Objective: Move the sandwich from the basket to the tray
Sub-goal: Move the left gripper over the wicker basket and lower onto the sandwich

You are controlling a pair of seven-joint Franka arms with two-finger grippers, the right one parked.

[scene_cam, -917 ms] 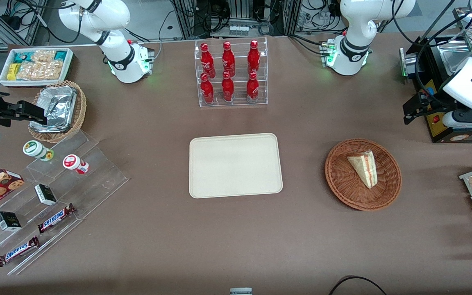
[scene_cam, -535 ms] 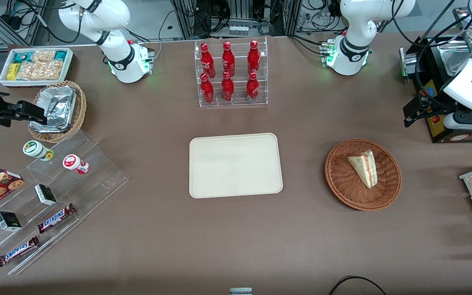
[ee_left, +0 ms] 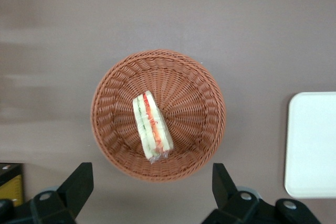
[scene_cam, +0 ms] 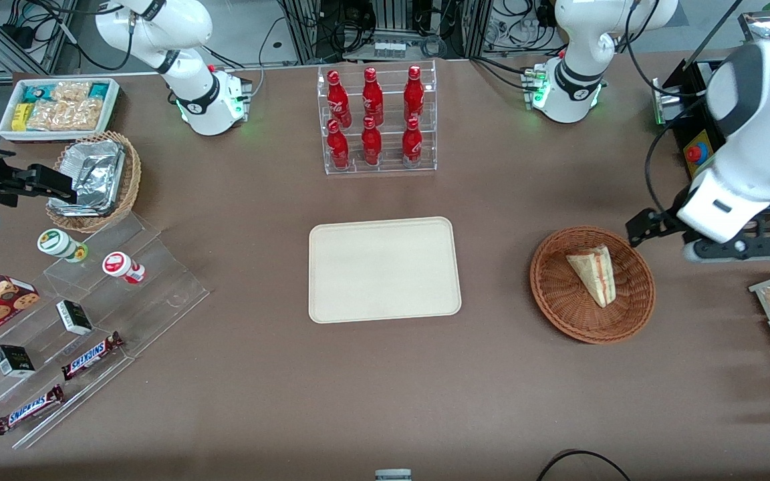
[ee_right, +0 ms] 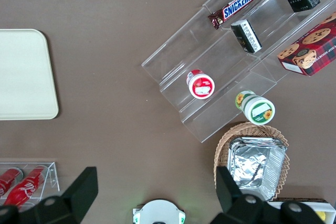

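My pincer (ee_left: 152,190) hangs released above the desk (scene_cam: 385,374), its two dark fingers (ee_left: 77,184) spread wide and gripping nothing, just beside the rim of the brown wicker basket (scene_cam: 562,294) toward my own end of the desk. The sandwich (scene_cam: 593,274) lies in that basket on its side, red and green filling stripes showing along its cut edge. The cream tray (scene_cam: 383,269) sits bare at the middle of the desk, apart from the basket
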